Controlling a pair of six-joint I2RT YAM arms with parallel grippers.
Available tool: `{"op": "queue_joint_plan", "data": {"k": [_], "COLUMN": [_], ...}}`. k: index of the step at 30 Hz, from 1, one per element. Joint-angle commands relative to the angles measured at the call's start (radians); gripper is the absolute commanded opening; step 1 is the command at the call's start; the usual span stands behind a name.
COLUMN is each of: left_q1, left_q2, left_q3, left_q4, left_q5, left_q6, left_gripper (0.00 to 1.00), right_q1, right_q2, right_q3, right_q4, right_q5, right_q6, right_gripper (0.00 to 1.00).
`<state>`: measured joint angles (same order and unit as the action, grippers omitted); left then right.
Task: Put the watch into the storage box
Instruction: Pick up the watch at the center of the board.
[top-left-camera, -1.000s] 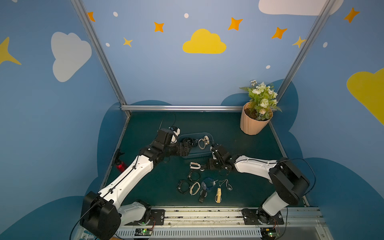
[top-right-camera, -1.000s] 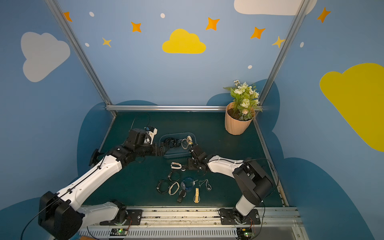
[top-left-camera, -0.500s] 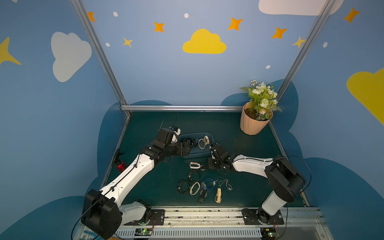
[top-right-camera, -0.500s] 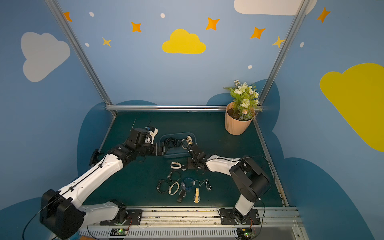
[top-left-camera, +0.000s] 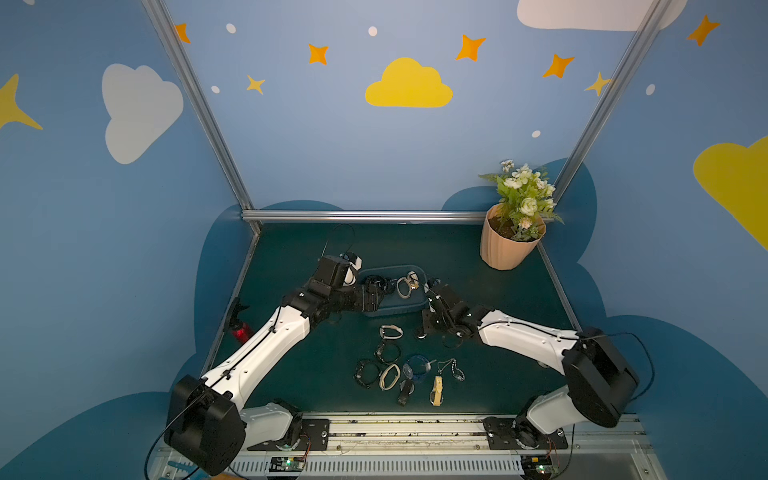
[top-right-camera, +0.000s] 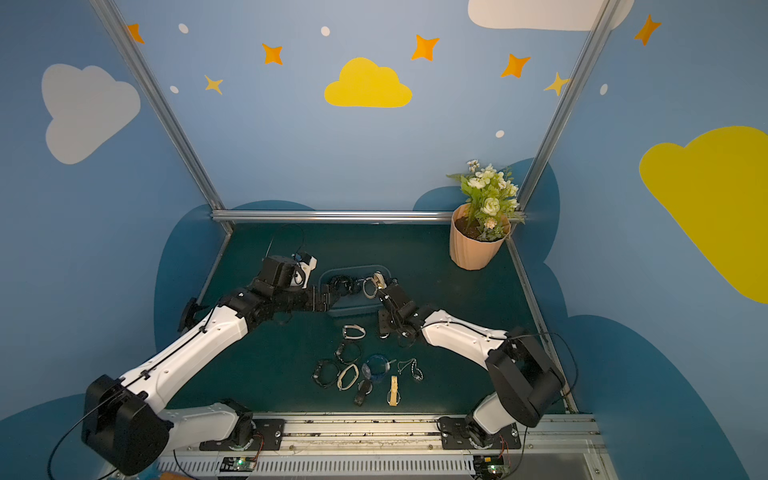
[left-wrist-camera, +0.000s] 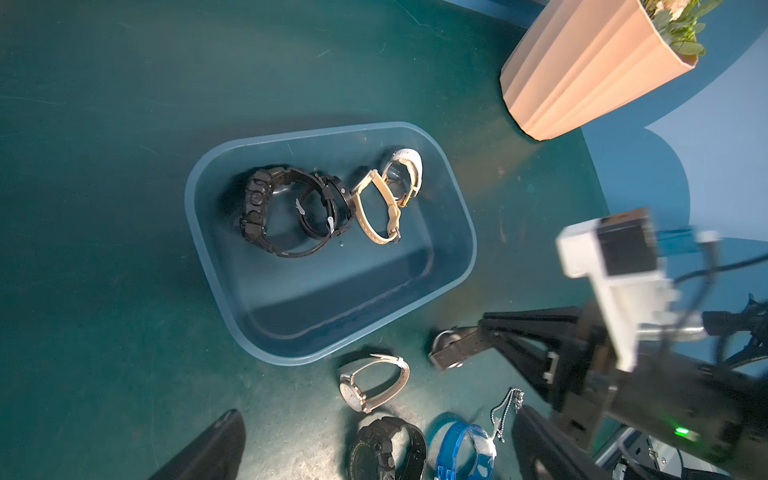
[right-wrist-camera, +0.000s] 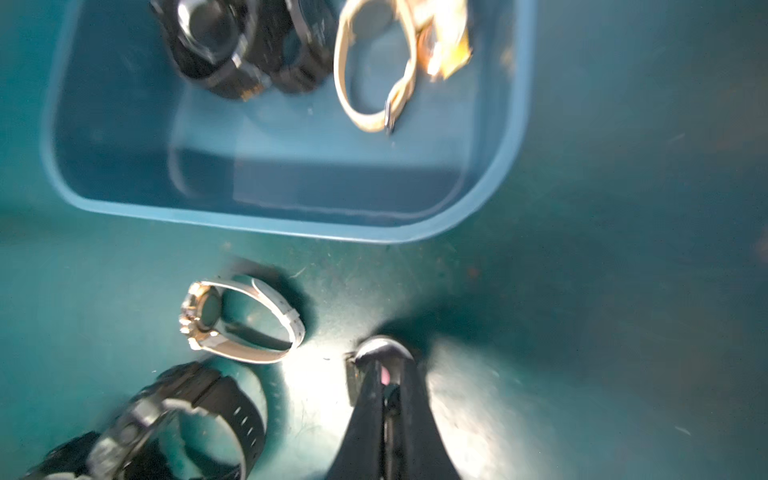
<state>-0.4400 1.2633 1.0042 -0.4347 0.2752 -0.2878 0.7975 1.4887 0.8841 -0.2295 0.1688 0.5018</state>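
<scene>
Your green table (top-left-camera: 478, 286) carries the lot. The biggest thing on it is the peach flower pot (top-left-camera: 505, 249), tucked in the back right corner, well apart from the action.

The storage box (left-wrist-camera: 332, 291) sits around the middle of the table, a bit toward the back edge. Four watches lie bunched in its far half: a chunky black watch (left-wrist-camera: 257, 208), a slimmer black watch (left-wrist-camera: 324, 208), a tan-strap watch (left-wrist-camera: 378, 208) and a white-and-gold watch (left-wrist-camera: 405, 174).

Your left gripper (top-left-camera: 374, 296) hangs above the table by the box's near left corner. Its fingers are spread wide with nothing between them.

Your right gripper (right-wrist-camera: 381, 368) is down low, just off the box's near right corner. Its fingers are pressed together, pinching the grey watch (left-wrist-camera: 446, 353), whose round case pokes out at the tips. So that one's outside the box, just beside the rim. Can't tell if it's touching the table or lifted a hair.

Loose bits: a white-strap watch (left-wrist-camera: 372, 384) lies just beside the box's near side. Between it and the front edge there's a bunch of watches and bracelets (top-left-camera: 389, 376), including a black sport watch (left-wrist-camera: 388, 451), a blue bangle (left-wrist-camera: 459, 455) and a thin chain (left-wrist-camera: 505, 409).
</scene>
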Motion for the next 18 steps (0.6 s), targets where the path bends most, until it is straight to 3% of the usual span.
{"op": "queue_joint_plan", "data": {"k": [1,10,18], "left_q1": [0.003,0.002,0.003], "left_q2": [0.010,0.019,0.006], "left_q3": [0.030,0.039,0.040], "left_q4": [-0.024,-0.032,-0.041], "left_q5": [-0.005,-0.004,-0.017], "left_q6": [0.013,0.010,0.013], "left_gripper": [1.00,1.00,1.00], "right_q1": [0.001,-0.012,-0.054], "right_q2": [-0.090,-0.217,-0.108], "right_q3": [0.024,0.080,0.188], "right_q4": [-0.084,-0.075,0.034], "right_q5": [0.093,0.155,0.099], "right_q6": [-0.044,-0.122,-0.169], "right_gripper": [0.00,0.00,0.00]}}
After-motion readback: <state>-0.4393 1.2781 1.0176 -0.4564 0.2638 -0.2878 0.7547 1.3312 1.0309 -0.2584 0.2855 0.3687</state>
